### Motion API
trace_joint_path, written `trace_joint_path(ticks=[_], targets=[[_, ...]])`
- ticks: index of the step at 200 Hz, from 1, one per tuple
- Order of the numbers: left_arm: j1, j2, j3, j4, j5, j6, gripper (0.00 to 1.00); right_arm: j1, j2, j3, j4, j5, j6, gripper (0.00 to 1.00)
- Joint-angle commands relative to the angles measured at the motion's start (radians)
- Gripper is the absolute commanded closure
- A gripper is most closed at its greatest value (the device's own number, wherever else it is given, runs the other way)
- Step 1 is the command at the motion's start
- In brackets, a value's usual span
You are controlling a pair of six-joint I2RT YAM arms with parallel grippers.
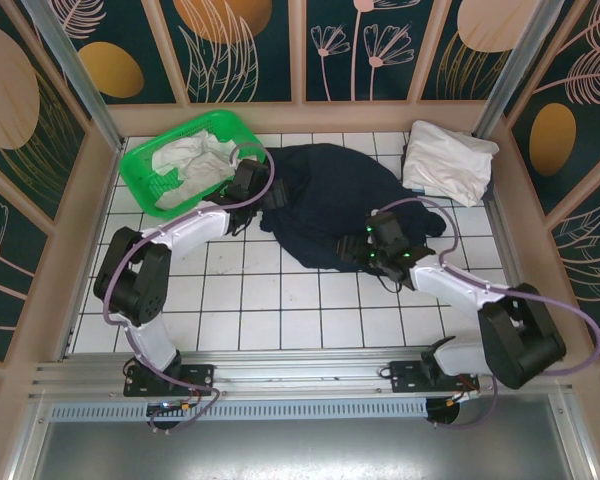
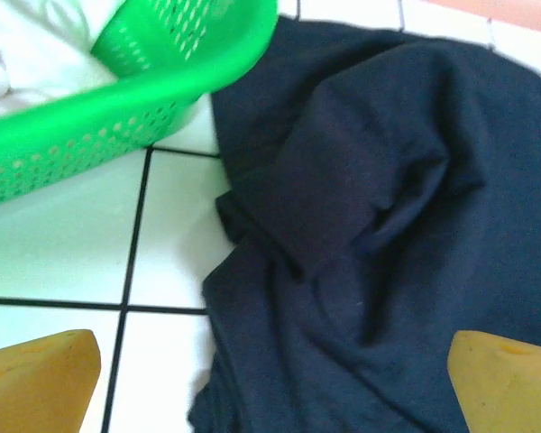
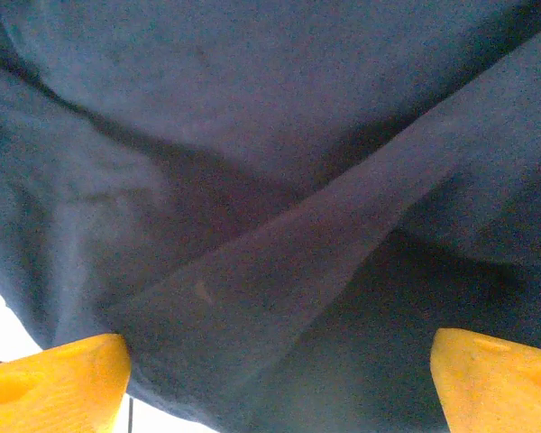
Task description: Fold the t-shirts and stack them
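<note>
A dark navy t-shirt (image 1: 330, 205) lies crumpled on the tiled floor in the middle of the top view. White t-shirts (image 1: 448, 160) rest in a pile at the back right. My left gripper (image 1: 267, 200) hovers at the navy shirt's left edge, beside the basket. Its yellow fingertips (image 2: 36, 379) stand wide apart and open over the cloth (image 2: 370, 225), holding nothing. At the shirt's near edge, my right gripper (image 1: 363, 252) is low over the fabric. In the right wrist view its fingers (image 3: 54, 383) are spread open, with a fold of navy cloth (image 3: 279, 225) between and beyond them.
A green plastic basket (image 1: 145, 185) sits at the back left with a white cloth (image 1: 195, 160) bunched inside. Its rim (image 2: 117, 99) lies close to my left gripper. Frame walls bound the white tiled floor (image 1: 280, 300), and bare tiles run along the near side.
</note>
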Motion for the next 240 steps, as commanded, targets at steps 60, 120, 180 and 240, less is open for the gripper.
trace_joint_path(ticks=[60, 120, 180, 240], targets=[[0.035, 0.509, 0.756, -0.400, -0.375, 0.358, 0.02, 0.024, -0.013, 0.019, 0.003, 0.135, 0.026, 0.12], [0.037, 0.435, 0.577, -0.289, -0.220, 0.834, 0.02, 0.005, -0.027, -0.009, 0.030, 0.094, 0.003, 0.11], [0.117, 0.436, 0.557, -0.312, -0.141, 0.861, 0.38, -0.037, -0.038, -0.024, 0.056, 0.082, -0.004, 0.11], [0.175, 0.448, 0.608, -0.353, -0.061, 0.727, 0.68, -0.072, -0.071, -0.034, 0.079, 0.063, -0.035, 0.11]])
